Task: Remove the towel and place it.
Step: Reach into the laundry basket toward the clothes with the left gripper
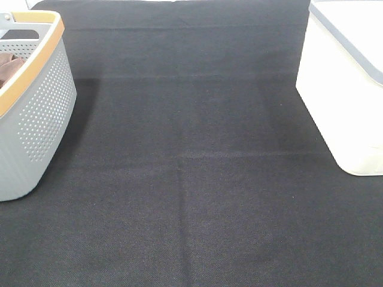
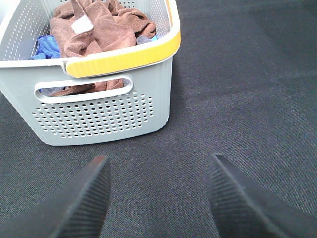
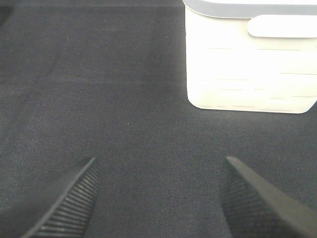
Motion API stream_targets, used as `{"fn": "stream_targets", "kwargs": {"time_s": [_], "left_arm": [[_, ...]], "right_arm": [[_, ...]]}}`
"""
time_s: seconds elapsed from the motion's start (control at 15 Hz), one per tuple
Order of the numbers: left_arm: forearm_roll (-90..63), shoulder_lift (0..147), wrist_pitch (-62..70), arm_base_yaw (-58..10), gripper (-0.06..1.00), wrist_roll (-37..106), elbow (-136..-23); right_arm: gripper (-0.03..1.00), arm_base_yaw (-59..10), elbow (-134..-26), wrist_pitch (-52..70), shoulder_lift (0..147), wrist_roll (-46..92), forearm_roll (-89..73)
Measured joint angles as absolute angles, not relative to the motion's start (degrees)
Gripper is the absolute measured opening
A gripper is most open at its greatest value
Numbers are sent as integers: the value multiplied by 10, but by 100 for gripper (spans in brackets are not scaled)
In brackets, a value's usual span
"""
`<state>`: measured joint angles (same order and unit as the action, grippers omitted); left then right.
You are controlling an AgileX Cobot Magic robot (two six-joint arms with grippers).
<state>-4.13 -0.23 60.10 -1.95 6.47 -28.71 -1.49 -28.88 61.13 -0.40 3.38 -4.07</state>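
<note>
The rust-brown towel (image 2: 106, 30) lies bunched in the grey perforated basket (image 2: 99, 116) with a yellow rim, a small white tag (image 2: 81, 23) showing on top. A bit of brown cloth (image 1: 7, 67) shows in the basket (image 1: 42, 113) at the far left of the exterior view. My left gripper (image 2: 158, 158) is open and empty, high over the black mat, a short way in front of the basket. My right gripper (image 3: 159, 161) is open and empty, facing the white bin. Neither gripper shows in the exterior view.
A blue cloth (image 2: 47, 45) lies beside the towel in the basket. A white bin (image 1: 347, 89) with a grey rim stands at the right, also in the right wrist view (image 3: 250, 59). A black mat (image 1: 191, 179) covers the table between them.
</note>
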Motion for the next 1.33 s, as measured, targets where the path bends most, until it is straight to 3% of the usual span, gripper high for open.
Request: {"fn": "stream_targets", "kwargs": {"time_s": [0.4,0.6,0.87,1.13,1.33], "left_arm": [[-40,-3,600,-19,56,60,-288],[-22,46,527,-19,56,9,-319],[51,223,419,-19,56,-83,-388],[113,372,429,-19,56,-126,-477],[182,543,513,-19,56,-178,-592]], "right_arm": [[66,-15,-289,611,-4,34,-41],[66,-15,-289,611,-4,34,-41],[66,-15,-289,611,-4,34,-41],[66,-15,-289,611,-4,34,-41],[66,-15,-289,611,-4,34,-41]]}}
